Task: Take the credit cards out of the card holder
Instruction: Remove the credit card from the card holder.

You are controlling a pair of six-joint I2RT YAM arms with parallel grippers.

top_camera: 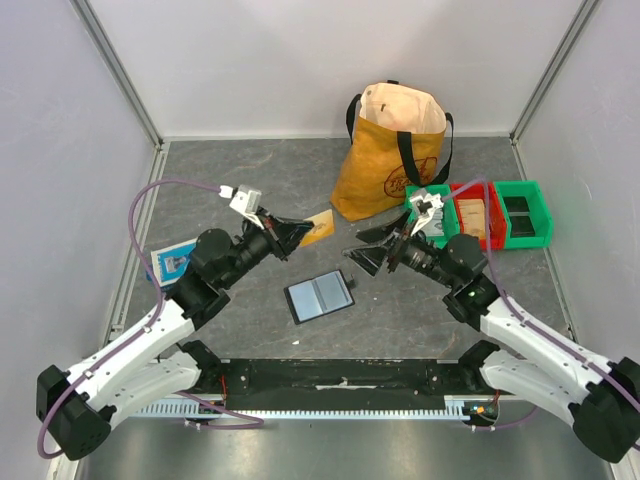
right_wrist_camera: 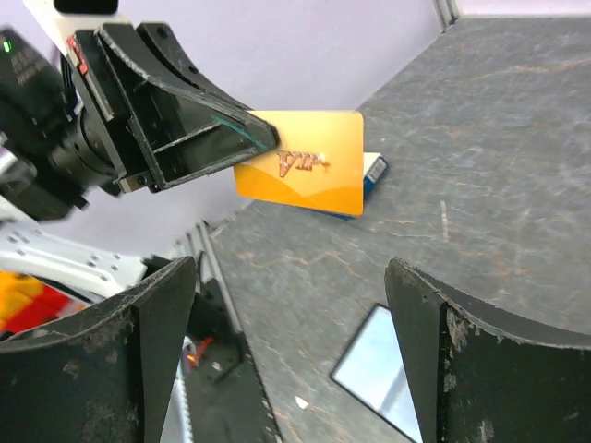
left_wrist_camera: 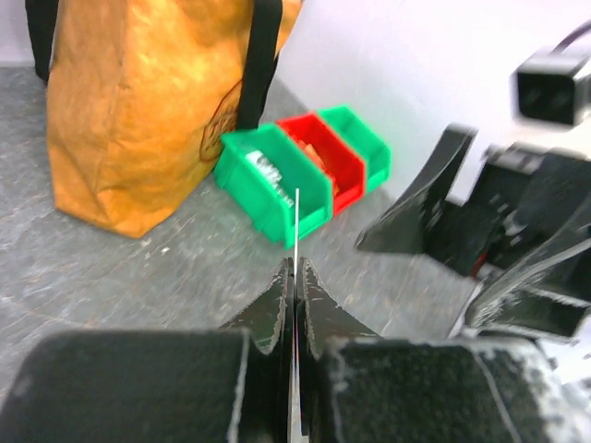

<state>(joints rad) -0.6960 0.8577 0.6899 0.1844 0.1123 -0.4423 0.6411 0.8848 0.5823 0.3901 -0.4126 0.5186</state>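
My left gripper (top_camera: 303, 230) is shut on one short end of an orange credit card (top_camera: 320, 226) and holds it in the air. In the right wrist view the card (right_wrist_camera: 305, 166) faces me with "VIP" on it. In the left wrist view it runs edge-on as a thin line (left_wrist_camera: 296, 226) between the closed fingers. My right gripper (top_camera: 362, 253) stands open just right of the card, apart from it, with nothing between its fingers (right_wrist_camera: 434, 351). The black card holder (top_camera: 320, 296) lies open on the table below, showing pale blue-grey cards (right_wrist_camera: 379, 369).
A tan paper bag (top_camera: 392, 150) stands at the back. Green and red bins (top_camera: 480, 215) sit to its right, behind my right arm. A blue-and-white flat box (top_camera: 172, 262) lies at the left beside my left arm.
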